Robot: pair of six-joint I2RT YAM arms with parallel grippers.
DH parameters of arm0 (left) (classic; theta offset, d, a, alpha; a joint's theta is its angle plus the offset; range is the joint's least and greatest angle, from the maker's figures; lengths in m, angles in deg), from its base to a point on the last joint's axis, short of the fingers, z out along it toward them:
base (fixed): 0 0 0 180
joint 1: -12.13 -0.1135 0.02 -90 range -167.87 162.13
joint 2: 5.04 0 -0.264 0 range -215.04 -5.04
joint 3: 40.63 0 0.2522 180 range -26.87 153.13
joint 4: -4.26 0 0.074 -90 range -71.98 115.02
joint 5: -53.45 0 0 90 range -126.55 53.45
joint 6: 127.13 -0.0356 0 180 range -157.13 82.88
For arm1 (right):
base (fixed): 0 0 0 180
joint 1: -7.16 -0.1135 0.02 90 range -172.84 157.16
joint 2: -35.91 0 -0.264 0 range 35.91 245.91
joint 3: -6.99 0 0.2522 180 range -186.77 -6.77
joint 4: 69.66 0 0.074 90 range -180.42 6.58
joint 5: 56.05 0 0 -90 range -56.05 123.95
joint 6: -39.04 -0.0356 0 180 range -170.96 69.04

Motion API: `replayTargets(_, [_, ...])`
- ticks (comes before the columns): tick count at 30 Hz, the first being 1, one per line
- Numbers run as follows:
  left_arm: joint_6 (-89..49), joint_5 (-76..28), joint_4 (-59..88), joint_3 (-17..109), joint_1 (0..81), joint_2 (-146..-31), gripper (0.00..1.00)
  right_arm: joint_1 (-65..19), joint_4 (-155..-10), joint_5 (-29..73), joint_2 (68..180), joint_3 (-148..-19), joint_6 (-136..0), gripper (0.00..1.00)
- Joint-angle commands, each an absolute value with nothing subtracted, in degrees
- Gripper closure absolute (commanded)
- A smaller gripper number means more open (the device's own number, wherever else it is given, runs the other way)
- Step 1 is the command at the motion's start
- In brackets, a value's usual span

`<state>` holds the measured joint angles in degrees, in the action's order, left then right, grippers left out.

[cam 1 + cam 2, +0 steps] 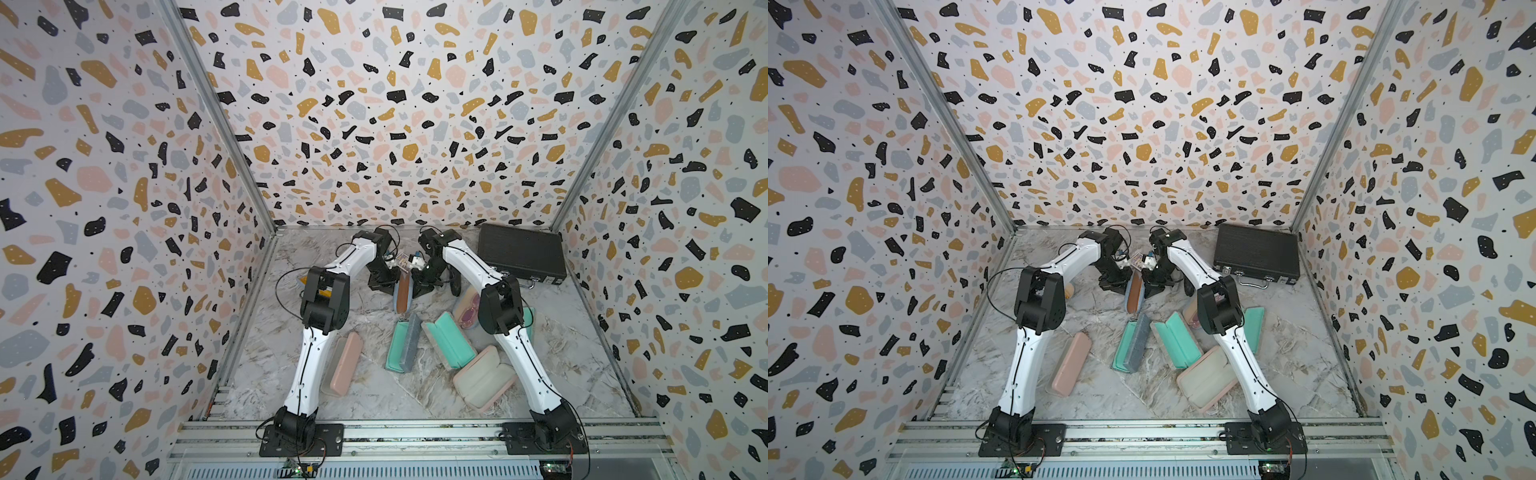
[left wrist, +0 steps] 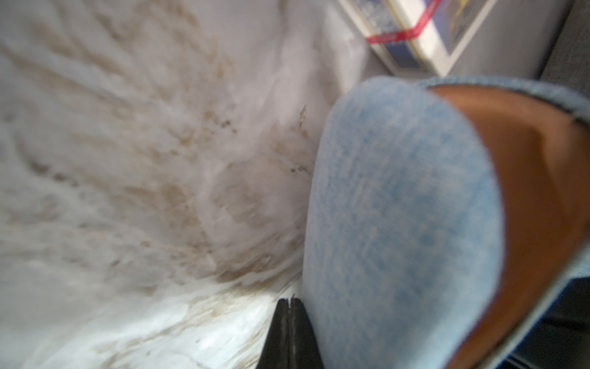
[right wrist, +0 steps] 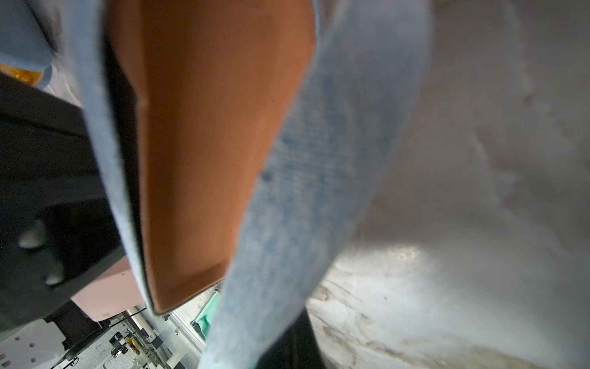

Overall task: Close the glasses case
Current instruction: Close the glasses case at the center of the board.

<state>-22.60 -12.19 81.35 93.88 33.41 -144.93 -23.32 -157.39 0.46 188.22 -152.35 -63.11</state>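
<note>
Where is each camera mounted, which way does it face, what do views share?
Top views: high up front, looking down at the marble table; both arms whole.
Left wrist: on left arm, facing the blue case; shut left gripper shows.
Right wrist: on right arm, facing that case's brown lining; own fingers unclear.
Shared: the case, in all four.

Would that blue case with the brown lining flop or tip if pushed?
Probably stiff: the blue case holds its shell shape half open. Seemingly standing on a narrow edge, it looks tippy. Its woven cover likely isn't slippery.
</note>
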Motion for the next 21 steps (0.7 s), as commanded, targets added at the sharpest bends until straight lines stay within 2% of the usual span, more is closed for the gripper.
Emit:
replayTargets(1, [-24.2,-7.8,81.9,95.1,36.6,-145.3,1.00,-25.5,-153.7,-3.6,188.1,-155.1,-62.2,0.97])
replayTargets(21, [-27.5,-7.7,82.4,94.7,36.9,-145.1,1.00,-25.4,-154.3,-7.1,188.5,-155.0,-58.7,0.98])
